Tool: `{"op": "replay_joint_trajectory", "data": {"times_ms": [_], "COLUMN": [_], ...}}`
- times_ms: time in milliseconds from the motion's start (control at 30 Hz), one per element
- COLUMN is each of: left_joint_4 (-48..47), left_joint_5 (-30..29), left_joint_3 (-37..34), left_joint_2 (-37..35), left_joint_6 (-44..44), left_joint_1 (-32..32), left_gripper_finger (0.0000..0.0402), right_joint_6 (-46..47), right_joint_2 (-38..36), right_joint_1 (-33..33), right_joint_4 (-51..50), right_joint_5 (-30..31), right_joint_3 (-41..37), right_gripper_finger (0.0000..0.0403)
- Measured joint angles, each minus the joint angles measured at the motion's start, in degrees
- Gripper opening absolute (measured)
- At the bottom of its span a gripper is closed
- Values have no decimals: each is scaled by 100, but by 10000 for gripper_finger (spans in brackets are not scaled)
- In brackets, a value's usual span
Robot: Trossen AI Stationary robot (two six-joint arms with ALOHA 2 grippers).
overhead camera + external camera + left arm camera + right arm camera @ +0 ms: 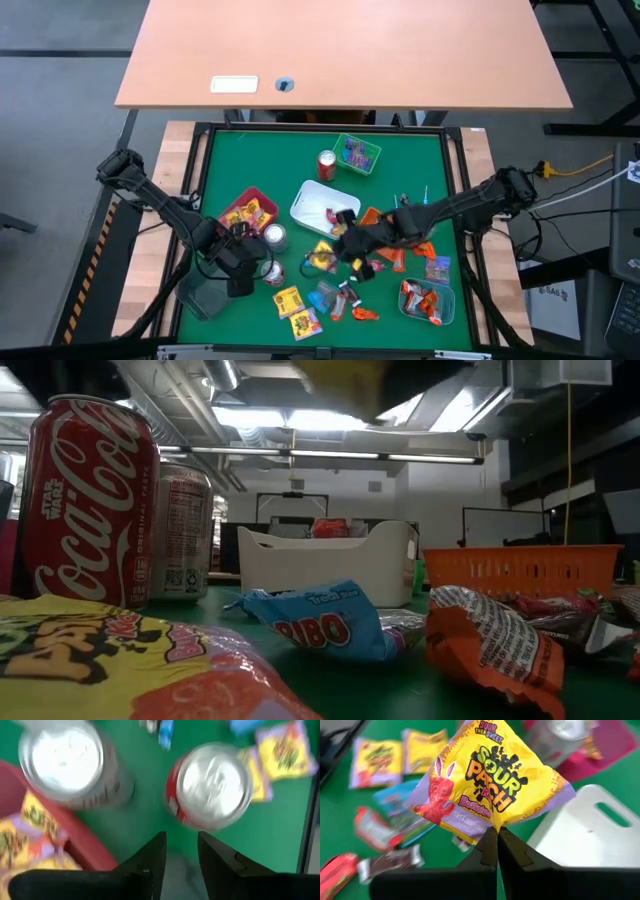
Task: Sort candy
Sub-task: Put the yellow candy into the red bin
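The right gripper [497, 832] is clenched on a yellow packet [487, 782], pinching its lower edge so the packet stands up above the fingers. The packet is bright yellow with a purple border, black lettering and a red figure printed on it; it looks crinkled and glossy. In the high view the right gripper [352, 250] hangs over the middle of the green counter [400, 160], just beside the white tray [312, 205].

Loose candy [340, 298] lies scattered over the near half of the counter: two more yellow packets [297, 310] near the front edge, blue wrappers, dark bars and orange-red pieces. The red tray [240, 203] at the left holds yellow packets, the clear tray [428, 303] at the front right holds orange ones, and the green tray [357, 153] sits toward the back with purple ones. An orange tray [372, 216] lies beside the right arm.

The left gripper [180, 852] is released, fingers apart with nothing between them, above a strip of counter between two cans [212, 785] and the red tray's rim. One more can [326, 164] stands near the green tray.

The back left part of the counter is bare green, giving open room; the front centre is crowded. A raised black rim [205, 160] bounds the counter on every side
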Motion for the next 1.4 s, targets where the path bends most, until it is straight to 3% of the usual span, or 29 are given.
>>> {"op": "replay_joint_trajectory", "data": {"times_ms": [333,600,1000,1400], "left_joint_4": [1793,3626,3773,3807], "left_joint_5": [-1458,-1773,-1722,-2013], "left_joint_3": [0,0,0,0], "left_joint_2": [0,46,425,652], "left_joint_6": [730,2983,5991,6351], "left_joint_1": [29,334,672,961], "left_gripper_finger": [101,101,101,101], "right_joint_6": [494,1313,1912,1924], "right_joint_2": [0,-2,-2,-4], "right_joint_1": [-812,-976,-961,-961], "right_joint_4": [147,147,148,160], "right_joint_5": [-281,-691,-1421,-1447], "right_joint_3": [0,0,0,0], "right_gripper_finger": [3,3,3,3]}}
